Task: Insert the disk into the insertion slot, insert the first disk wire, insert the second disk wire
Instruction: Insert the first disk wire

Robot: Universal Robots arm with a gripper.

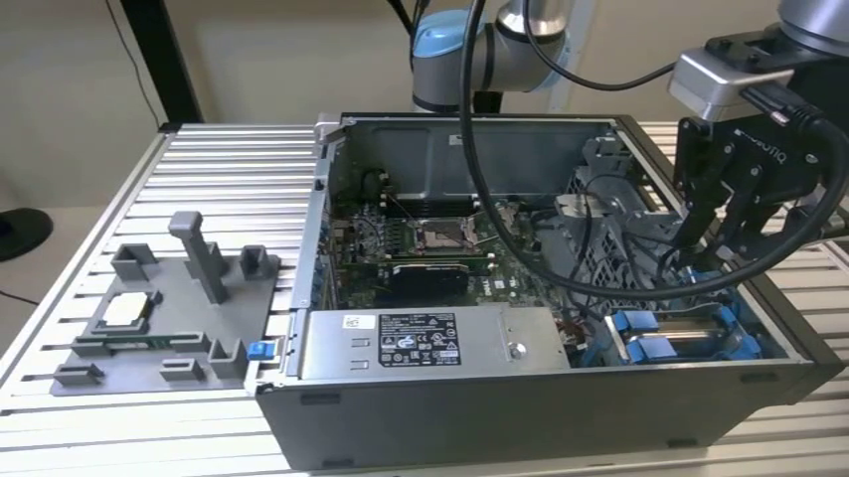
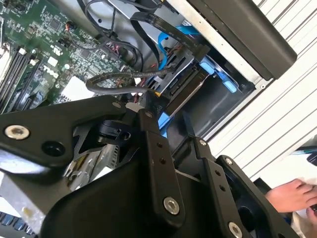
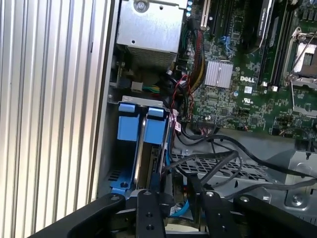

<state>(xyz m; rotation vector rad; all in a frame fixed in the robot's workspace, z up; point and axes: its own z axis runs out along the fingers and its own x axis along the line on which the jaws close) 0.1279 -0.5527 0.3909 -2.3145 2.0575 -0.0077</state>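
Disk (image 3: 154,130) looks seated in insertion slot (image 3: 141,101); end effector (image 1: 714,256) hangs beside black wire plug (image 2: 151,101), open and holding nothing; wire step, needs exact plug alignment.

Computer case (image 1: 531,417): on the table (image 1: 226,169).
Power-supply box (image 1: 418,341): in the case, 6 o'clock in the exterior view.
Insertion slot (image 1: 683,340): case's 4 o'clock corner, beside the box.
Gripper (image 1: 714,248): above the slot.
Parts stand (image 1: 166,318): 9 o'clock of the case.

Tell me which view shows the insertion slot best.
The first wrist view: it looks into the insertion slot, blue latch tabs plain. The exterior view shows the slot partly behind cables; the second wrist view catches a slanted corner.
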